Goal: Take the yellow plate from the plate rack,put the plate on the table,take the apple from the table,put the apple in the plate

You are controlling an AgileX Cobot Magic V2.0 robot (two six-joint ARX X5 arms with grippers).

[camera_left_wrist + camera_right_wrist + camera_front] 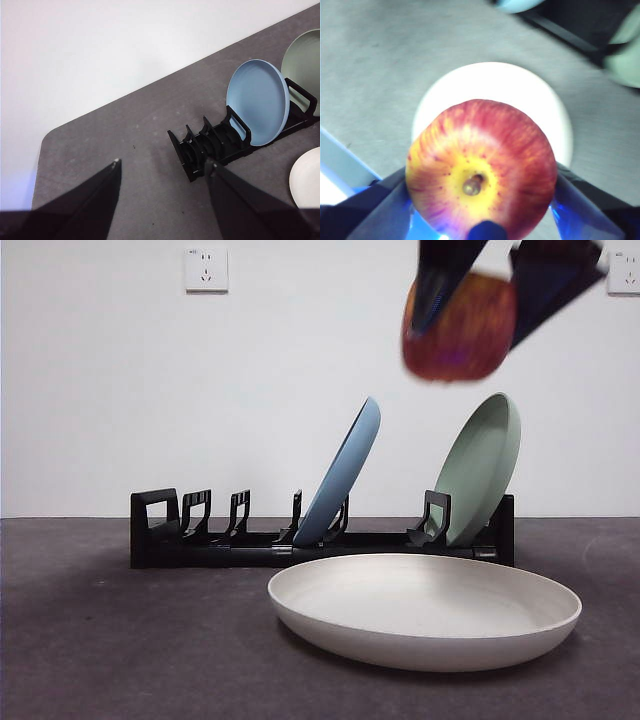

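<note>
The yellow plate point(425, 608) lies flat on the table point(130, 640) in front of the plate rack point(250, 540). My right gripper point(470, 290) is shut on the apple point(460, 328) and holds it high above the plate. In the right wrist view the apple point(481, 167) fills the space between my jaws, with the plate point(495, 87) directly below it. My left gripper point(162, 172) is open and empty above the table beside the rack's end point(200, 147). The plate's edge point(307, 180) shows there too.
A light blue plate point(345, 475) and a sage green plate point(485, 465) stand upright in the rack. A white wall with outlets point(206, 270) rises behind the table. The table's rounded corner point(50, 140) shows in the left wrist view.
</note>
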